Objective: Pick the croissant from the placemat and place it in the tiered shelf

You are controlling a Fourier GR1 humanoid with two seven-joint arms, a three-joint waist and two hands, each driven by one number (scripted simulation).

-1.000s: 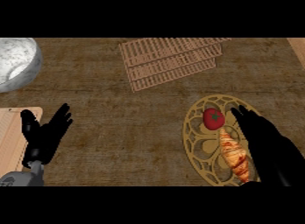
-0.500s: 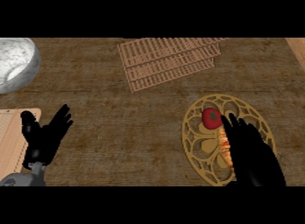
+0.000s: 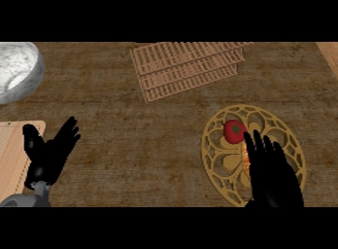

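The right hand [image 3: 272, 174] has slid in over the croissant [image 3: 244, 156], which lay in plain sight beside it a second ago; now only an orange sliver peeks out at the hand's left edge. The fingers look stretched flat over it, not yet closed, probably lining up for a grasp from above. A tomato [image 3: 234, 131] sits just past the fingertips, on the same placemat [image 3: 216, 168] under the hand. The shelf [image 3: 186, 68] waits well ahead of it and to the left. The left hand [image 3: 50, 151] rests open, far off to the side.
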